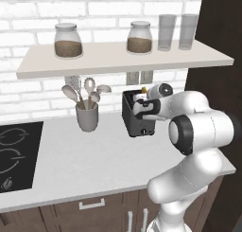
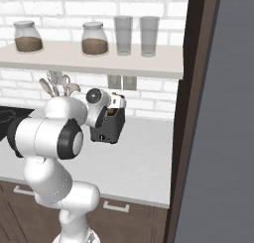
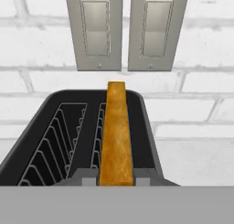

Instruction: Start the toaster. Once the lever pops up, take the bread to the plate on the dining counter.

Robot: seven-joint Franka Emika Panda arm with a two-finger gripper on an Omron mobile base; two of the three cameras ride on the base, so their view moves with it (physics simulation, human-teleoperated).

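Gripper point(image 1: 142, 102) clamped shut on the top crust of the bread point(image 3: 116, 136), which stands in the right-hand slot of the toaster point(image 1: 137, 118) on the white surface point(image 1: 85, 165) under the shelf, so extraction looks underway, and next it needs a straight lift clear

Toaster point(image 1: 137, 120) right side hidden behind arm in left base view; left side hidden behind arm in right base view. Lever not made out at this size. Bread point(image 3: 116, 136) showing as top crust edge alone in hand view, rest sunk in slot; mere yellow speck in left base view. Fingers point(image 3: 116, 177) cut off at bottom of hand view. Hob point(image 1: 14, 155) cropped by left edge.
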